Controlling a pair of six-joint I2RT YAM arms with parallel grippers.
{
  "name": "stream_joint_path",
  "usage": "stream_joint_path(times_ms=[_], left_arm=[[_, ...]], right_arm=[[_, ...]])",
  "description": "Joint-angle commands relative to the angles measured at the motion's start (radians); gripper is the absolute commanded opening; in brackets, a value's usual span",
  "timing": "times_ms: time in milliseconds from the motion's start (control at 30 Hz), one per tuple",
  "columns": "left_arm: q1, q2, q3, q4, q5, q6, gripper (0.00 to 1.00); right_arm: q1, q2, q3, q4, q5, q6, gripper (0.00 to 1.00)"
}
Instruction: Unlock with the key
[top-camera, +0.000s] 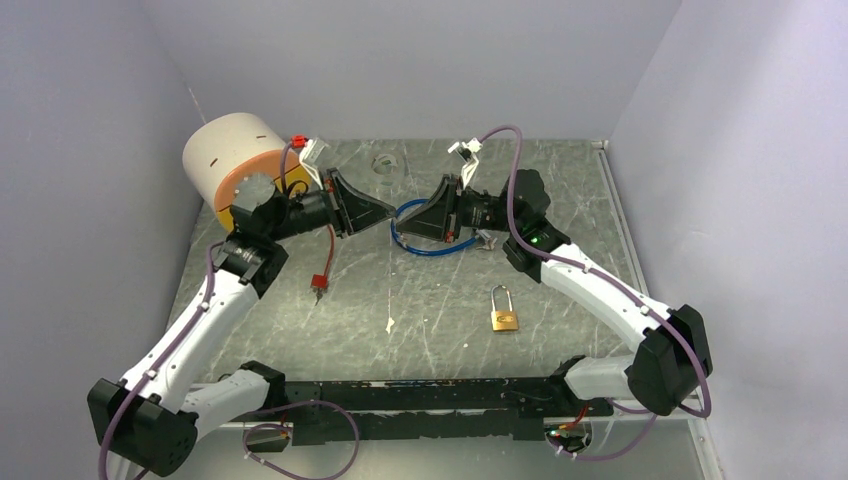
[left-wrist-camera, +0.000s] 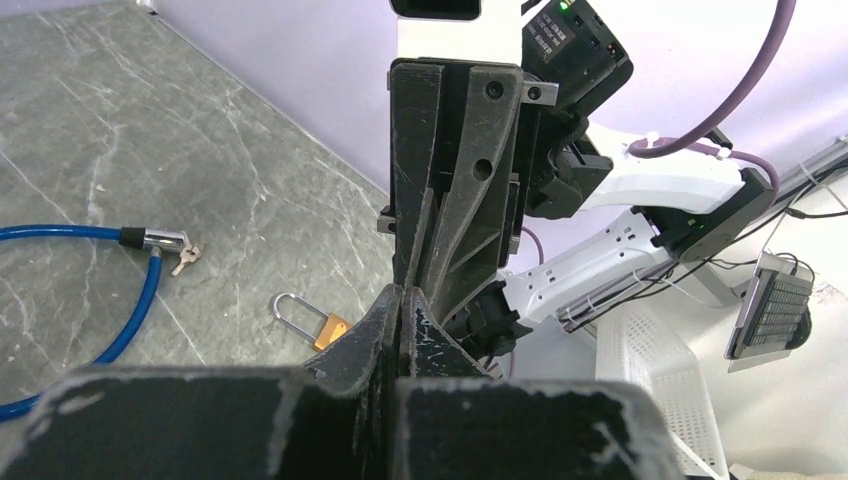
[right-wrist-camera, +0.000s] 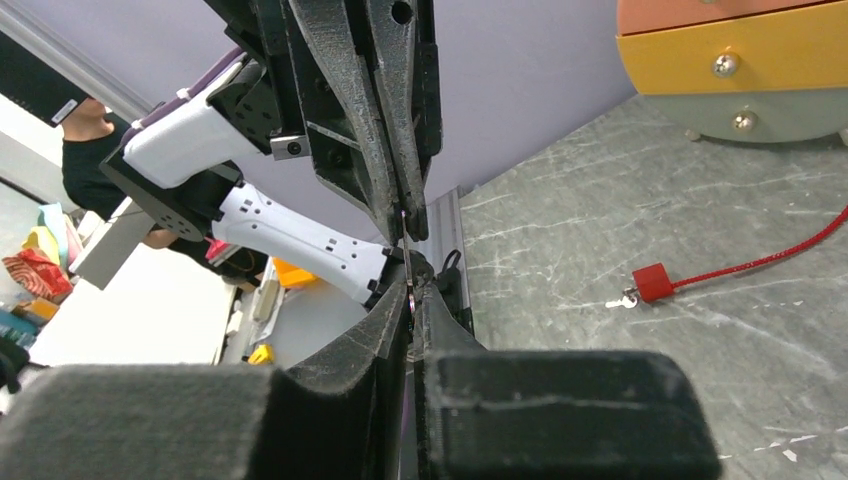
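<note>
My two grippers meet tip to tip in mid-air above the middle of the table. A thin metal key, seen edge-on, spans the small gap between them. The left gripper is shut on one end of it. The right gripper has its jaws closed on the other end, with only a sliver of metal showing between the pads. The brass padlock lies flat on the table nearer the arm bases, shackle pointing away, well below and apart from both grippers; it also shows as the padlock in the left wrist view.
A blue cable lock with small keys lies under the right gripper. A red cable lock lies left of centre. A large white, orange and yellow drum stands at the back left. Grey walls enclose the table.
</note>
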Motion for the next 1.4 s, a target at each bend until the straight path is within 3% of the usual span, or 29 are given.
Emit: stream_joint_path(times_ms=[0,133,267,400,433,533,633,767,1033,1167,1367], left_arm=[[-0.002,-0.039,-0.016,0.075,-0.042,-0.012,0.03],[-0.002,-0.043,-0.022,0.084,-0.047,-0.015,0.03],[-0.002,-0.047,-0.026,0.081,-0.058,-0.013,0.03],[-0.002,-0.051,-0.016,0.032,-0.089,-0.003,0.03],[-0.002,-0.051,-0.011,0.005,-0.106,0.004,0.09],[-0.002,-0.054,0.015,-0.108,-0.176,0.036,0.43],[-0.002,-0.075,0.046,-0.278,-0.317,0.100,0.68],[-0.002,-0.128,0.034,-0.403,-0.566,0.164,0.87],[-0.022,-0.023,0.055,-0.496,-0.587,0.112,0.94],[-0.111,0.088,0.058,-0.480,-0.635,0.090,0.94],[-0.299,0.327,0.150,-0.517,-0.719,0.023,0.94]], right_arm=[[0.005,-0.025,-0.002,0.069,-0.011,-0.002,0.10],[0.004,-0.026,-0.003,0.065,-0.010,-0.004,0.11],[0.005,-0.023,0.005,0.060,-0.020,-0.008,0.00],[0.005,-0.028,-0.003,0.042,-0.003,-0.018,0.00],[0.004,-0.032,-0.007,0.026,0.008,-0.027,0.00],[-0.002,-0.049,-0.013,-0.045,0.045,-0.074,0.00],[-0.031,-0.090,-0.015,-0.169,0.127,-0.154,0.00],[-0.080,-0.170,-0.005,-0.368,0.348,-0.240,0.00],[-0.120,-0.291,0.069,-0.802,1.078,-0.333,0.00],[-0.145,-0.339,0.084,-0.933,1.276,-0.313,0.00],[-0.157,-0.382,0.120,-1.107,1.410,-0.235,0.00]])
